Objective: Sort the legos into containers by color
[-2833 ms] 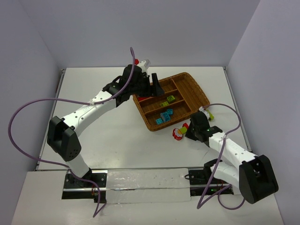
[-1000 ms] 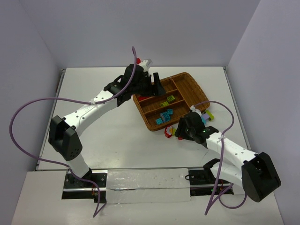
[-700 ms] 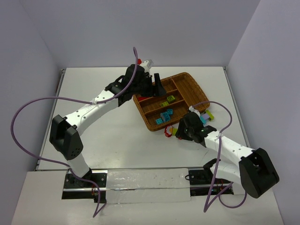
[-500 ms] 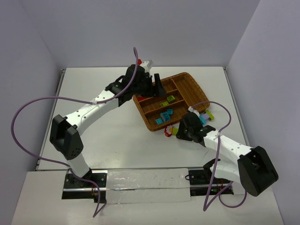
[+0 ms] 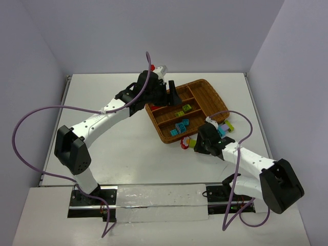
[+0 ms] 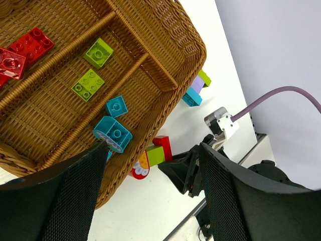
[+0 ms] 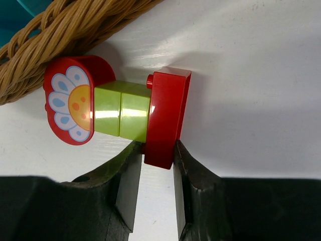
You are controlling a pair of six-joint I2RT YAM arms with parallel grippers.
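A joined stack lies on the table against the wicker tray: a red lego, a yellow-green lego and a red flower piece. My right gripper is shut on the red lego, one jaw on each flat side. The stack lies just off the tray's near rim. My left gripper hangs open and holds nothing above the tray's left end. Red legos, yellow-green legos and cyan legos lie in separate slots.
A small cluster of purple, green and cyan legos lies on the table right of the tray, close behind my right arm. In the left wrist view this cluster sits by the tray's corner. Walls enclose the table on three sides.
My right gripper moved left to the stack by the tray's near rim and its jaws closed onto the red lego. The left arm has barely moved.
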